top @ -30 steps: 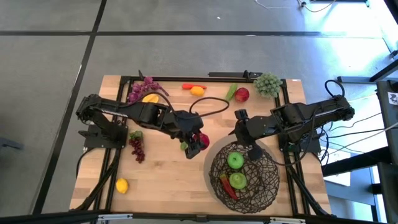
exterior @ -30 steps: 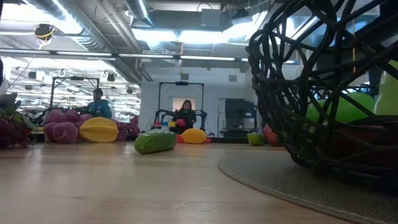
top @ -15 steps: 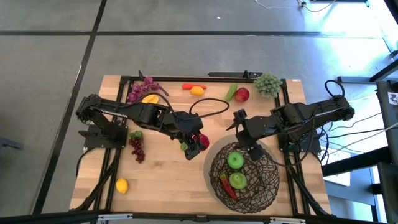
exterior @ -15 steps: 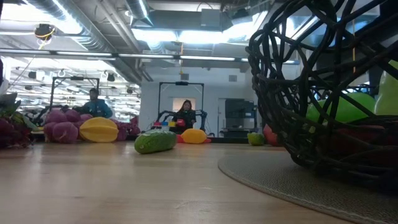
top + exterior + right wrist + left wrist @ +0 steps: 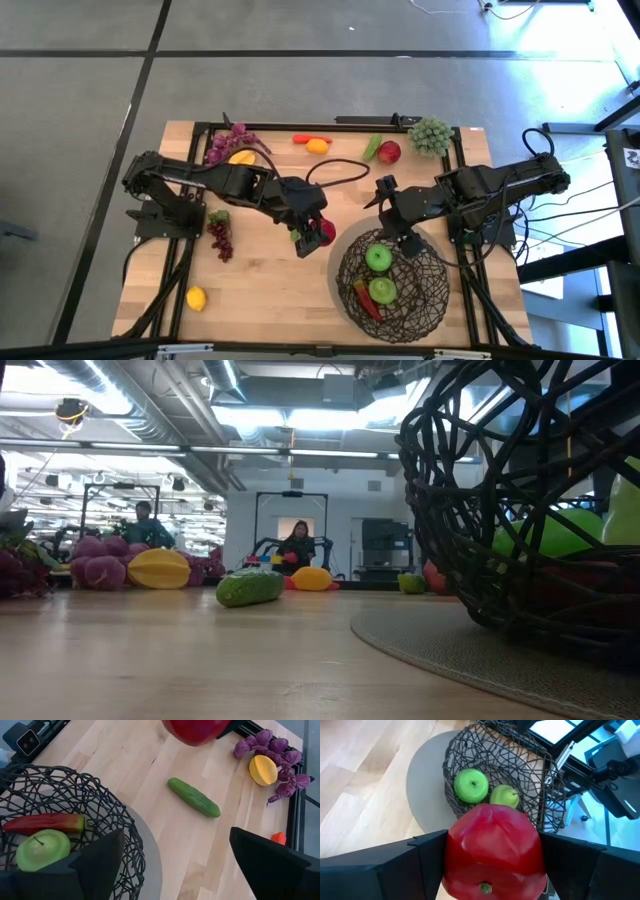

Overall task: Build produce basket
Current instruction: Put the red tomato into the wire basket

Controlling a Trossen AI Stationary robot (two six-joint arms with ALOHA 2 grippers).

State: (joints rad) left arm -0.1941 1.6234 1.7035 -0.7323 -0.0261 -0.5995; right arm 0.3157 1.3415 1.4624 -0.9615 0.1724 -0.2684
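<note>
Item: basket (image 5: 392, 282), dark woven wire bowl, standing on a grey round mat (image 5: 427, 785) near the table's front edge, toward the right front corner. Contents visible: one green apple, one green pear, one red chili (image 5: 366, 301).

Item: left gripper (image 5: 312, 232), at mid-table just beside the basket's left rim, fingers clamped on a red apple (image 5: 492, 851) held above the wood.

Item: right gripper (image 5: 396, 222), over the basket's far rim, fingers spread wide, nothing between them.

Produce not yet collected:
- cucumber (image 5: 194, 797), lying on the wood near the left gripper
- purple grapes (image 5: 229, 141) and a yellow piece (image 5: 241, 158), toward the far left corner
- dark red grapes (image 5: 220, 238), near the left edge
- lemon (image 5: 196, 298), near the front left corner
- carrot-like orange and red pieces (image 5: 313, 142), another red apple (image 5: 389, 152), a green piece (image 5: 372, 148) beside it and green grapes (image 5: 430, 134), all along the far edge

Step in hand, as judged: passing the red apple to the right gripper. Done well, the apple is held firmly by the right gripper before the left lets go, clears the raised rim before any descent, goes down over the open space beside the green fruit, and is released low so it cannot bounce out through the mesh. The right arm is close; the left should keep to its own side of the bowl.

Hard to make out: the low view is half blocked by the basket wall and shows neither gripper. The basket floor under the fruit is not clear. The far-edge orange pieces are too small to name surely.
</note>
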